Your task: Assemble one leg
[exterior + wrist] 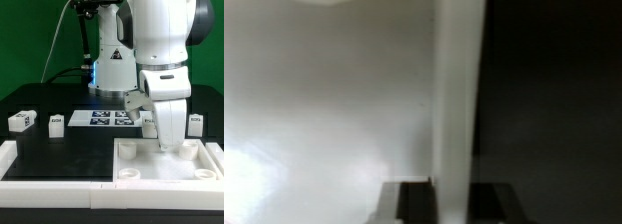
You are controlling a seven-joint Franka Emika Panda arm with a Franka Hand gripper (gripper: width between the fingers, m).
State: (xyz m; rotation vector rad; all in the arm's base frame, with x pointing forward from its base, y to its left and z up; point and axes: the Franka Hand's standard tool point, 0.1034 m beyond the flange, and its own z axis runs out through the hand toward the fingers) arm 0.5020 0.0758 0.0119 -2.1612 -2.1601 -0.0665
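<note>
The large white square tray-like piece [190, 160] lies at the front of the exterior view's right. My gripper [167, 146] points straight down at its far wall. In the wrist view the two dark fingers [411, 203] stand on either side of that thin white wall [455, 100], close against it, so the gripper [452, 197] looks shut on the wall. Small white legs with tags are on the black table: two at the exterior view's left [20, 121] [56, 122], the far-left one lying on its side, and one at the right [195, 123]. Another leg [148, 120] shows partly behind the gripper.
The marker board [112, 118] lies flat behind the gripper, in front of the arm's base. A raised white border [60, 172] runs along the table's front and turns up the exterior view's left side [6, 150]. Green backdrop behind.
</note>
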